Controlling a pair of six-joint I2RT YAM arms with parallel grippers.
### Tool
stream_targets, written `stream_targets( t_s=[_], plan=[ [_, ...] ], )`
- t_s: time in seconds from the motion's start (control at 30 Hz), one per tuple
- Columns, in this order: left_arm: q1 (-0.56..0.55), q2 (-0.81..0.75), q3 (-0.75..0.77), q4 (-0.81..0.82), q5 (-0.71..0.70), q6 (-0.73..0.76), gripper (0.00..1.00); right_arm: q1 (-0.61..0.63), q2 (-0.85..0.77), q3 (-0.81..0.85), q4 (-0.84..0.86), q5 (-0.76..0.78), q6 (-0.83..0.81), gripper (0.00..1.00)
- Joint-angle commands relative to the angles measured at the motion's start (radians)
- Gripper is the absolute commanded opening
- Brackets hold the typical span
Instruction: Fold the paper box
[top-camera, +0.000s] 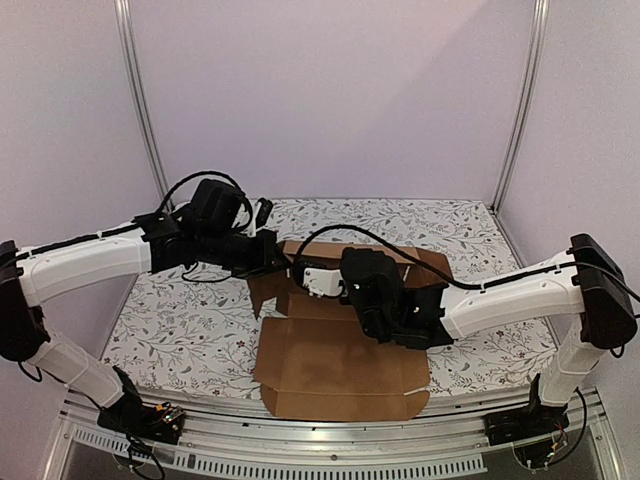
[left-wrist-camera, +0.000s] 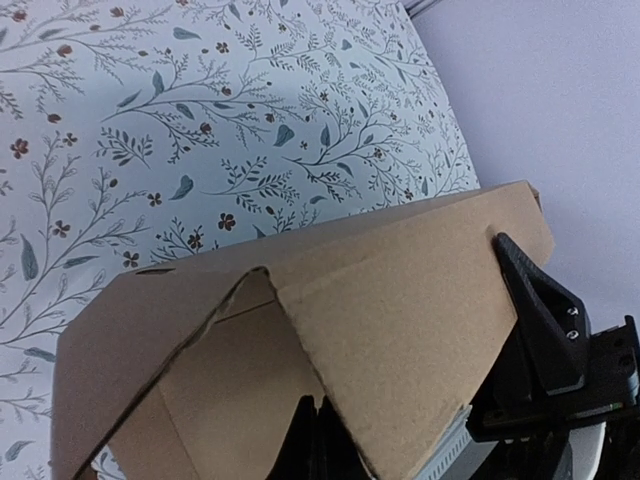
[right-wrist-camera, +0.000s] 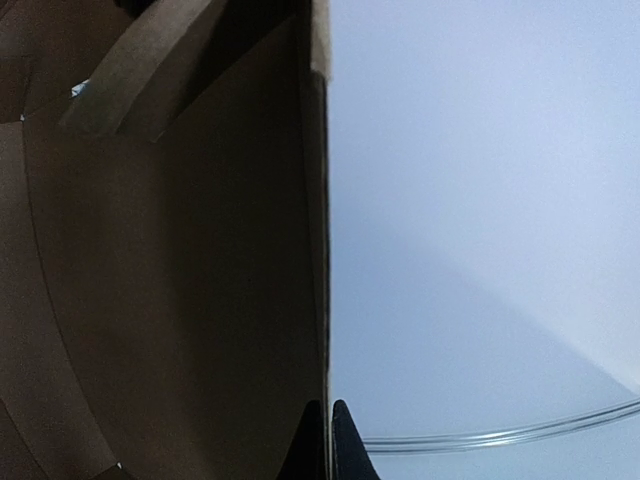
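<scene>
The paper box (top-camera: 340, 370) is a brown cardboard sheet. Its near part lies flat at the table's front edge and its far flaps are raised between the arms. My left gripper (top-camera: 280, 262) reaches in from the left to the raised back-left flaps. In the left wrist view it (left-wrist-camera: 321, 408) is shut under a lifted flap (left-wrist-camera: 420, 300), and I see no cardboard between its tips. My right gripper (top-camera: 303, 268) meets it from the right. In the right wrist view its tips (right-wrist-camera: 328, 440) are shut on the thin edge of an upright box panel (right-wrist-camera: 180, 280).
The table wears a floral cloth (top-camera: 190, 320). Metal frame posts (top-camera: 140, 100) stand at the back corners before lavender walls. A black cable (top-camera: 380, 240) arcs over the box. A black part of the right arm (left-wrist-camera: 545, 320) is close beside the lifted flap.
</scene>
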Motion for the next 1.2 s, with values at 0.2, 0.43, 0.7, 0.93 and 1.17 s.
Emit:
stream_targets(
  t_s=[0.2, 0.43, 0.7, 0.93, 1.17],
  plan=[
    [-0.023, -0.053, 0.059, -0.149, -0.13, 0.104, 0.01, 0.006, 0.022, 0.026, 0.032, -0.011, 0.008, 0.0],
    [-0.023, -0.112, 0.045, -0.245, -0.202, 0.164, 0.02, -0.013, 0.027, 0.03, 0.027, 0.011, 0.001, 0.0],
    [-0.026, -0.229, -0.039, -0.297, -0.201, 0.142, 0.03, -0.042, 0.029, 0.065, -0.048, 0.034, 0.064, 0.0],
    [-0.041, -0.312, -0.199, -0.247, -0.187, 0.021, 0.0, -0.062, 0.039, 0.124, -0.179, 0.034, 0.181, 0.0],
    [-0.064, -0.327, -0.358, -0.017, -0.244, -0.1, 0.0, -0.077, 0.049, 0.244, -0.454, 0.01, 0.446, 0.0]
  ],
)
